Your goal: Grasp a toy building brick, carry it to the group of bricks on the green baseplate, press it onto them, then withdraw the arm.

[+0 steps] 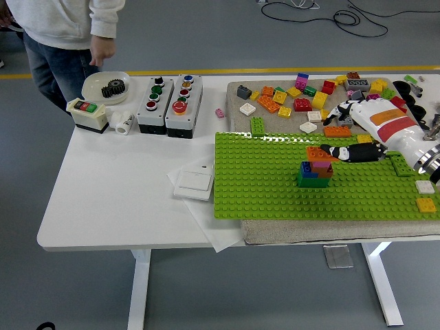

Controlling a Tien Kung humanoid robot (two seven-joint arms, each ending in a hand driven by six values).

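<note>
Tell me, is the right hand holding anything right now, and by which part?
Nothing is held: the right hand, fingers open, sits apart from the multicoloured brick stack on the green baseplate.

One green studded baseplate; two grey push-button boxes; one white bowl; one white wall switch.

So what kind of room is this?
Probably a robot lab or workshop: grey floor with a yellow line, loose cables, button boxes on the white table, and a robot hand over bricks.
</note>
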